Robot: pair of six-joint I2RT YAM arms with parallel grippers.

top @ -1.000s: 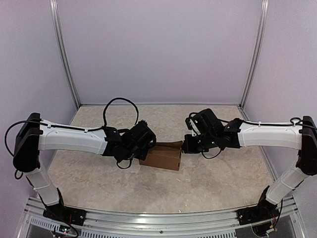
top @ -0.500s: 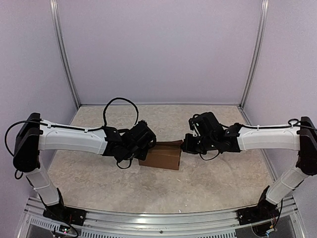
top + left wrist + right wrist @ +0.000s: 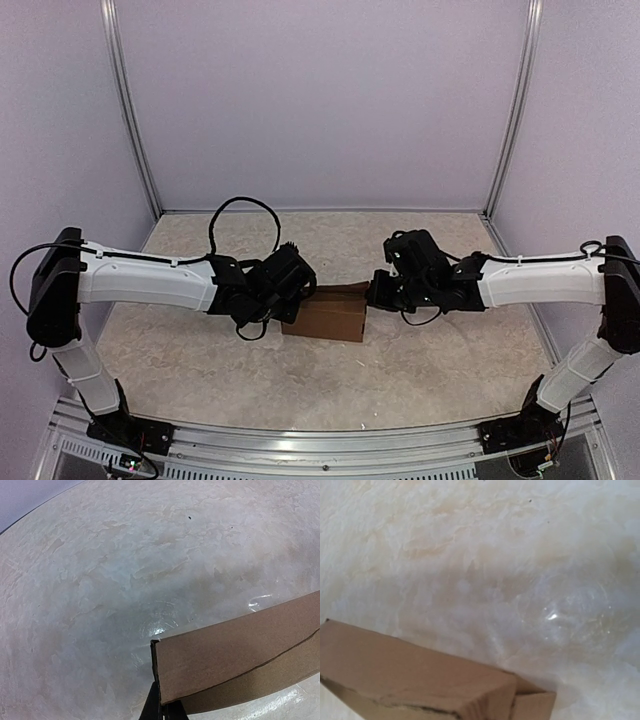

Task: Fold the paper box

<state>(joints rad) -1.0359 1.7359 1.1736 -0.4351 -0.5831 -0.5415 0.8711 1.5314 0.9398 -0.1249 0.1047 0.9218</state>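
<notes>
Overhead, two wrist close-ups, shared box (image 3: pixel 325 315)

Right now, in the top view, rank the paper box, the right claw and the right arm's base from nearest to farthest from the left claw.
1. paper box: in the middle, its left end right at the left claw.
2. right claw: at the box's opposite end, on the right.
3. right arm's base: near right corner, clearly farthest.
</notes>
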